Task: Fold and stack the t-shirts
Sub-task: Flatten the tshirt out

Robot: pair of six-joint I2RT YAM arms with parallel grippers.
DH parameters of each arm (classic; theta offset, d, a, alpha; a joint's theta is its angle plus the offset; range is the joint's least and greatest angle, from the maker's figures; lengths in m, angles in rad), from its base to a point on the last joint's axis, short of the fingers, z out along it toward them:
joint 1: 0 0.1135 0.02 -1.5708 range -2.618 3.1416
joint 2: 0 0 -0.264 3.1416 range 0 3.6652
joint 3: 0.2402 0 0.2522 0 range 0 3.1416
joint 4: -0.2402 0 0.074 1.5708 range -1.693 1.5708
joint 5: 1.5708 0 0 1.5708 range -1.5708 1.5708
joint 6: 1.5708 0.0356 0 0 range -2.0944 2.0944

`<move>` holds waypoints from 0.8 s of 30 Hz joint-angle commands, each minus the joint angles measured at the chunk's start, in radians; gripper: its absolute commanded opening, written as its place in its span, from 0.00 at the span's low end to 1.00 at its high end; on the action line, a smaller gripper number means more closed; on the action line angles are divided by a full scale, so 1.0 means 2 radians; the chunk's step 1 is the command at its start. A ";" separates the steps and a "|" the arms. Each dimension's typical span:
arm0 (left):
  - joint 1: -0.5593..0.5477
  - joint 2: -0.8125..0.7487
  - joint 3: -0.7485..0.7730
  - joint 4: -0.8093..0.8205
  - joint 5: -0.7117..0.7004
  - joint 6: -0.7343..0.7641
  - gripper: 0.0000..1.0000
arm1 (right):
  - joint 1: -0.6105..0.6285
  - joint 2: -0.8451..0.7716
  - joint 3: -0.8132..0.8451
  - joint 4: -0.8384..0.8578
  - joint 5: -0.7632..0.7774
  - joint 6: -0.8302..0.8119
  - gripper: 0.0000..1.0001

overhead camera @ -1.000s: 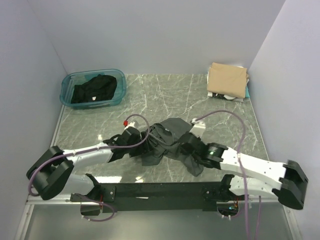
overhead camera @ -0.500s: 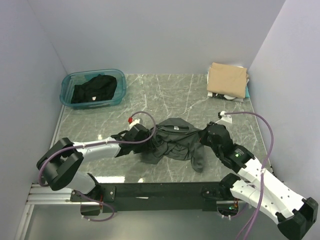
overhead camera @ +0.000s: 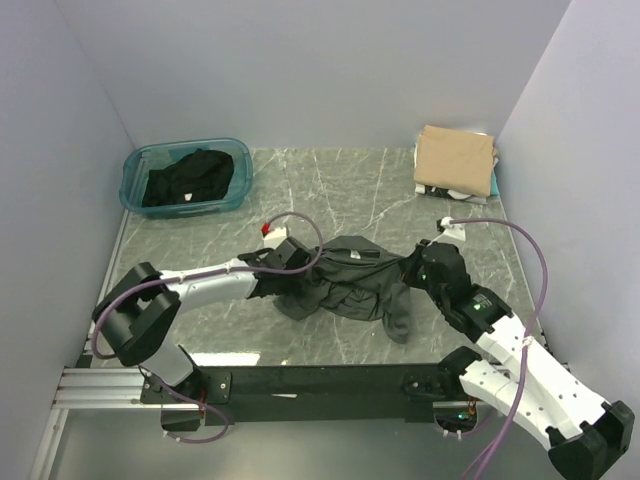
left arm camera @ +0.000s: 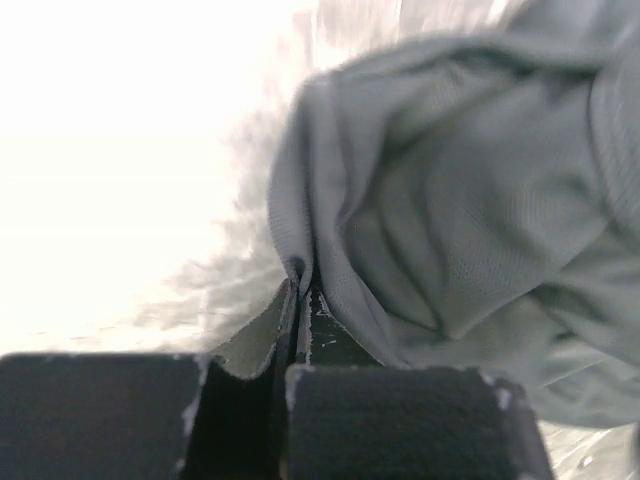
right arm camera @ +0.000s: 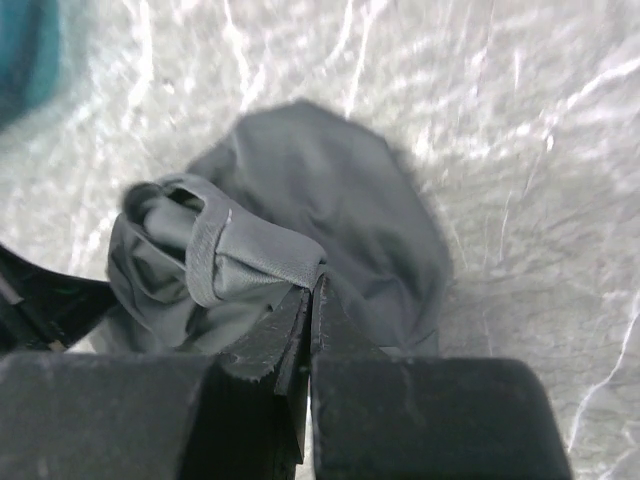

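Observation:
A dark charcoal-grey t-shirt [overhead camera: 350, 285] lies crumpled in the middle of the marble table [overhead camera: 330, 190]. My left gripper [overhead camera: 288, 262] is at its left edge, shut on a fold of the cloth [left arm camera: 470, 200] that is pinched between the fingertips of this gripper [left arm camera: 300, 287]. My right gripper [overhead camera: 425, 266] is at the shirt's right end, shut on a hemmed edge [right arm camera: 250, 255] that runs into the tips of the gripper [right arm camera: 315, 285]. A black t-shirt [overhead camera: 190, 178] lies bunched in the tub. A folded tan t-shirt [overhead camera: 455, 158] tops a stack at the back right.
The teal plastic tub [overhead camera: 138, 165] stands at the back left. White and teal cloth [overhead camera: 493, 185] show under the tan shirt, close to the right wall. Cables loop over both arms. A black rail [overhead camera: 320, 382] runs along the near edge.
My left gripper has closed on the shirt's left edge. The right arm has swung round, drawing its end of the shirt to the right.

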 commanded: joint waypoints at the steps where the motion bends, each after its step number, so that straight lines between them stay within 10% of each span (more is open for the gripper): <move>1: -0.002 -0.067 0.066 -0.063 -0.102 0.012 0.01 | -0.011 -0.025 0.055 0.004 0.021 -0.024 0.00; 11: -0.010 -0.208 0.269 -0.114 -0.223 0.115 0.01 | -0.014 -0.080 0.226 -0.016 0.020 -0.089 0.00; 24: -0.013 -0.360 0.373 -0.020 -0.009 0.225 0.01 | -0.014 -0.068 0.490 -0.063 -0.141 -0.125 0.00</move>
